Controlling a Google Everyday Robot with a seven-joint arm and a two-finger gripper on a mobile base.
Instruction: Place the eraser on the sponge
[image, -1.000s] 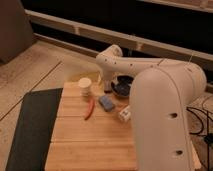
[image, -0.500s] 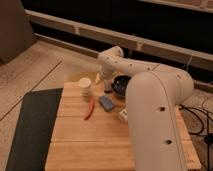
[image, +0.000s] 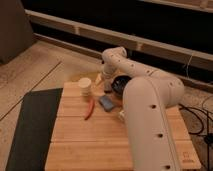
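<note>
Moved: the arm's forward link (image: 150, 120) has been swung leftward over the last second, so more of the right side of the desk (image: 80, 145) is now uncovered. The wrist (image: 114, 56) has been shifted only slightly along the far edge.
Unmoved: the cream cylinder (image: 85, 86), red chili-shaped piece (image: 90, 108), sponge (image: 106, 103) and dark bowl (image: 120, 85) are found where they were.
Gripper: the gripper (image: 101, 80) is held low near the far edge of the desk, between the cream cylinder and the dark bowl, just beyond the sponge.
Fingers: set wide apart; nothing is seen clasped between them.
Sponge: laid flat toward the far edge, just right of the chili piece; its top is seen bare.
Eraser: a small dark patch just past the sponge's far end, below the gripper, is taken to be the eraser (image: 107, 91) (identification uncertain, the wrist's shadow falls there).
Meaning: the eraser is not lying on the sponge. With the fingers wide and low beside the patch, a closing on it is judged to be called for, then a short carry toward the near edge.
</note>
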